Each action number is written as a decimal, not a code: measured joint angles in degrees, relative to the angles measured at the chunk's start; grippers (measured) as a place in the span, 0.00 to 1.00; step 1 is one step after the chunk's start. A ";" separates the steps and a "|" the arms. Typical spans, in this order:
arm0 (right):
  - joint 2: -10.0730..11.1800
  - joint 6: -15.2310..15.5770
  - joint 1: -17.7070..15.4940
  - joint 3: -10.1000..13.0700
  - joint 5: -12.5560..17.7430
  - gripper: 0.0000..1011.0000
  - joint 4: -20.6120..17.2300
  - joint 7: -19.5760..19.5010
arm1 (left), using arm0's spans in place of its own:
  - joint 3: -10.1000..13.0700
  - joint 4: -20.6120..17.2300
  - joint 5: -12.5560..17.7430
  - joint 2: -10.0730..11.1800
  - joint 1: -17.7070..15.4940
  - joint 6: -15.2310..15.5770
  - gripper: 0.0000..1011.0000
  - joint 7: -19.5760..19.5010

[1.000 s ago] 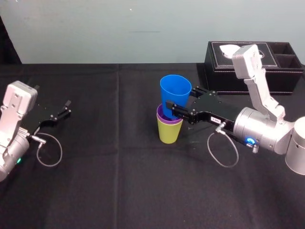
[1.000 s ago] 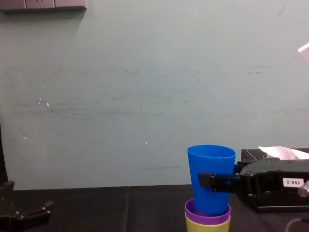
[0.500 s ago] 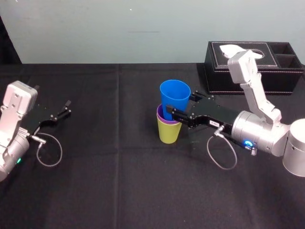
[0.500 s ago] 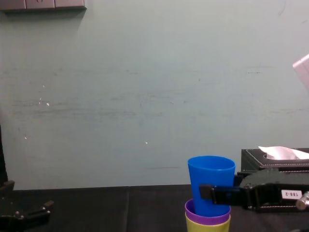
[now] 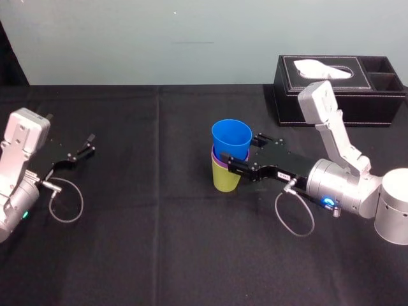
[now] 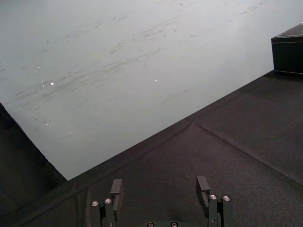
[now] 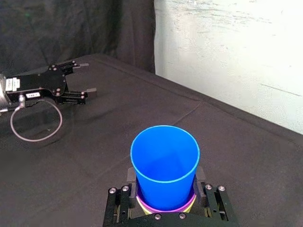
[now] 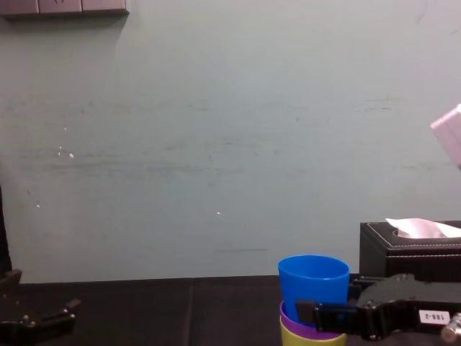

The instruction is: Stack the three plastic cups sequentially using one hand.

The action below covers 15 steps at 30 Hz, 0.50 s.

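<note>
Now; right gripper (image 5: 241,152) clasps blue cup (image 5: 231,137) in purple cup (image 7: 165,208); label (image 8: 432,316) "188-2"; left gripper (image 5: 86,145) parked wide

The surface (image 5: 159,242) is draped in black cloth with straight creases running across it. Near the middle a green cup (image 5: 224,180) stands upright on the cloth, with a purple cup (image 5: 215,157) and a blue cup (image 5: 231,137) nested inside. A black tissue box (image 5: 331,95) sits at the far right, by the back edge.
</note>
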 joint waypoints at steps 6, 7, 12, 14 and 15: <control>-0.20 -0.40 -0.43 0.30 -0.14 0.70 0.05 -0.13 | 0.00 0.00 0.00 0.00 0.00 0.00 1.00 0.00; -0.19 -0.40 -0.43 0.30 -0.14 0.70 0.05 -0.13 | 0.00 0.00 0.00 0.00 0.00 0.00 1.00 0.00; -0.16 -0.36 -0.40 0.30 -0.14 0.70 0.05 -0.15 | 0.00 0.00 0.00 0.00 0.00 0.00 1.00 0.00; -0.15 -0.34 -0.39 0.30 -0.13 0.76 0.05 -0.16 | 0.00 0.00 0.00 0.00 0.00 0.00 1.00 0.00; -0.15 -0.33 -0.39 0.29 -0.13 0.77 0.05 -0.16 | 0.00 0.00 0.00 0.00 0.00 0.00 1.00 0.00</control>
